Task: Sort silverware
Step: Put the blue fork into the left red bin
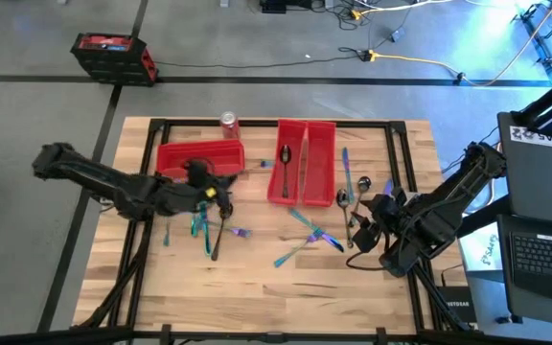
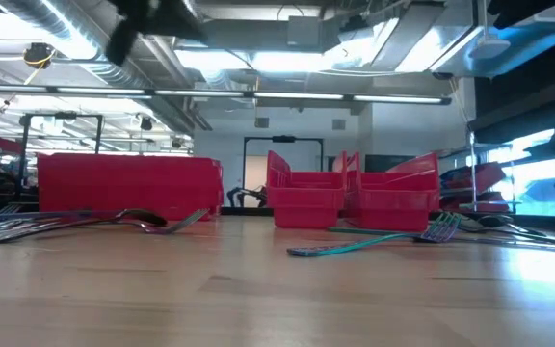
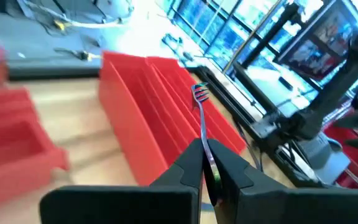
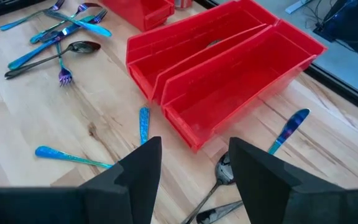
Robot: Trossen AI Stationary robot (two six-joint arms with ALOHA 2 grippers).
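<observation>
The left tool [image 3: 205,163] was clenched on a thin fork [image 3: 200,118], which stood up between its fingers with the tines away from the wrist. It hung above the worktop [image 1: 257,278], between the wide red bin [image 1: 199,158] and the two long red bins [image 1: 303,161]. In the overhead view the fork itself showed clear of the dark arm.

The right tool [image 4: 191,163] was released, its jaws apart and holding nothing, over the right part of the worktop near some spoons [image 1: 345,201] and a blue knife [image 4: 289,130].

The other silverware was lying in loose groups: one heap [image 1: 204,230] under the left arm, some crossed pieces [image 1: 307,235] in front of the long bins, and one dark spoon [image 1: 286,158] already in the left long bin.

I think the main risk was in the grip. The fork was held only at the handle, so it could turn or slip when the arm moved, and then fall into the wrong compartment or beside the bins. The long bins are narrow and touch each other, so a small error to the side could also put the fork over the shared wall.
</observation>
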